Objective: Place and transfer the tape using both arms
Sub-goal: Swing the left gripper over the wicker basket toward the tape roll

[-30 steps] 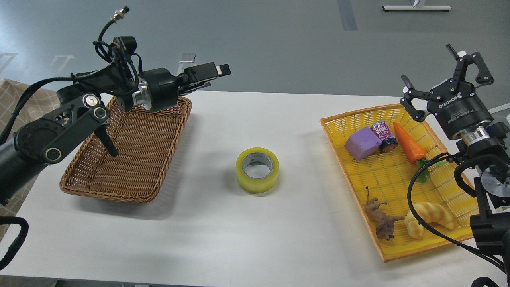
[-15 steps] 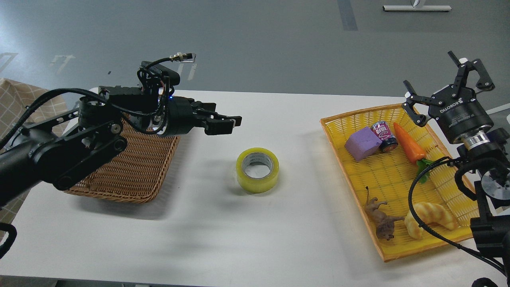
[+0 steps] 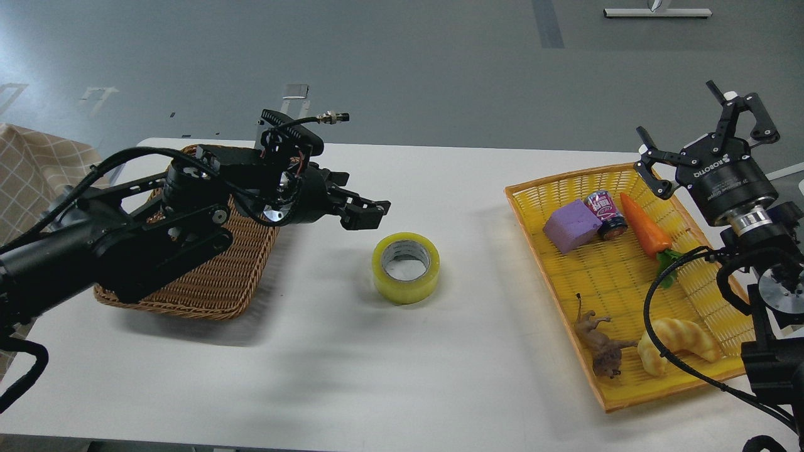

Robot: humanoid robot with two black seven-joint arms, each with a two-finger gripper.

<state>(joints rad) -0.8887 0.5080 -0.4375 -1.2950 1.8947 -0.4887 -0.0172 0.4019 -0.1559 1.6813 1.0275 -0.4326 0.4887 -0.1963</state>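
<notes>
The tape [image 3: 406, 290], a yellow-green roll with a grey core, lies flat on the white table [image 3: 389, 376] near the middle. My left gripper [image 3: 369, 213] hangs just above and to the left of the roll, pointing right, fingers wide open and empty, not touching it. My right gripper [image 3: 697, 130] is raised at the far right above the back corner of the yellow tray [image 3: 553, 182], fingers spread wide and empty.
A brown wicker basket [image 3: 207, 295] sits at the left, partly under my left arm. The yellow tray holds a purple block [image 3: 570, 225], a can [image 3: 606, 215], a carrot [image 3: 644, 229], a toy animal [image 3: 600, 345] and a croissant toy [image 3: 678, 342].
My left arm has swung down and to the right, from above the basket to beside the tape. My right gripper shifted slightly right and down, then held still. The tape has not moved.
</notes>
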